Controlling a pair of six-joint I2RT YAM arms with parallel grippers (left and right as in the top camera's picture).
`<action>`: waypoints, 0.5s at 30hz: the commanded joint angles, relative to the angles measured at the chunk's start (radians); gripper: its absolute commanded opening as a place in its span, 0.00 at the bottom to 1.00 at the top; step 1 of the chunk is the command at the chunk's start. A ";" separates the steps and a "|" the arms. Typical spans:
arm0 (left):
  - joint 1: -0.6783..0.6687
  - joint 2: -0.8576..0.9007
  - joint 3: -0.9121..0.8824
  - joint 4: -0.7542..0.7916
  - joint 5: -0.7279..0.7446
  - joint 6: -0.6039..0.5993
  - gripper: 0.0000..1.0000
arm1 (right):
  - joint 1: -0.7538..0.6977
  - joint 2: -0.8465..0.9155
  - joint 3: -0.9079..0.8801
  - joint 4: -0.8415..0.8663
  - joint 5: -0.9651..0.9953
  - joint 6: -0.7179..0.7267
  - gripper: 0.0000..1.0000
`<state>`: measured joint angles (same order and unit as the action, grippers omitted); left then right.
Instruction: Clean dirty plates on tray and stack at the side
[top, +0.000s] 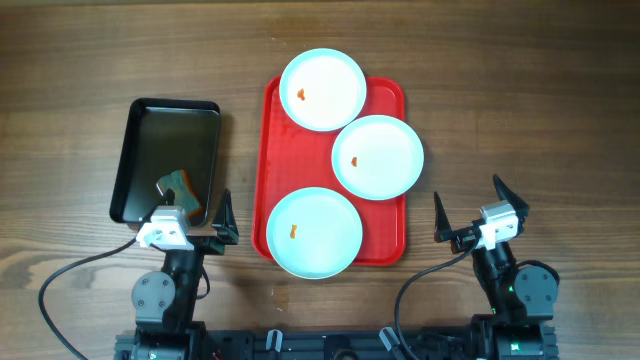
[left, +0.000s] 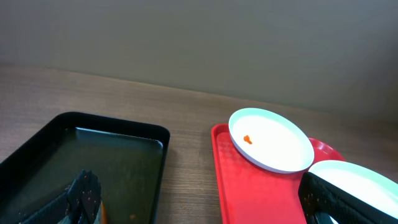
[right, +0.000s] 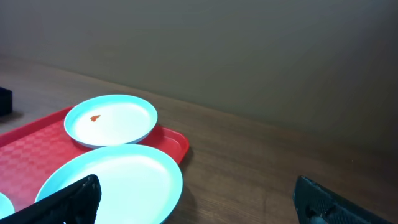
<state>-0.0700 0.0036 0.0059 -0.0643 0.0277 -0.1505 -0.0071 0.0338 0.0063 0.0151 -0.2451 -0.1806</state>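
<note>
Three pale blue-white plates lie on the red tray (top: 284, 158): a far plate (top: 322, 89), a middle plate (top: 378, 156) and a near plate (top: 314, 232), each with a small orange speck. My left gripper (top: 205, 226) is open and empty, left of the tray's near corner and beside the black tray. My right gripper (top: 468, 212) is open and empty over bare table right of the tray. The left wrist view shows the far plate (left: 271, 139) and the tray (left: 249, 186). The right wrist view shows the far plate (right: 111, 119) and the middle plate (right: 118, 183).
A smaller black tray (top: 170, 155) sits left of the red tray, holding a green and orange sponge (top: 182, 190) at its near end. Wooden table (top: 520, 100) surrounds both trays. Cables run along the front edge by the arm bases.
</note>
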 joint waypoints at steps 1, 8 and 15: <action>0.000 0.014 0.000 -0.011 0.016 0.009 1.00 | 0.001 -0.003 -0.001 -0.009 0.132 0.158 1.00; 0.000 0.014 0.000 -0.011 0.016 0.009 1.00 | 0.001 -0.003 -0.001 -0.009 0.132 0.157 1.00; 0.000 0.014 0.000 -0.011 0.016 0.009 1.00 | 0.001 -0.003 -0.001 -0.009 0.132 0.157 1.00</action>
<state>-0.0700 0.0151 0.0059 -0.0643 0.0280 -0.1505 -0.0071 0.0338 0.0063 0.0063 -0.1326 -0.0448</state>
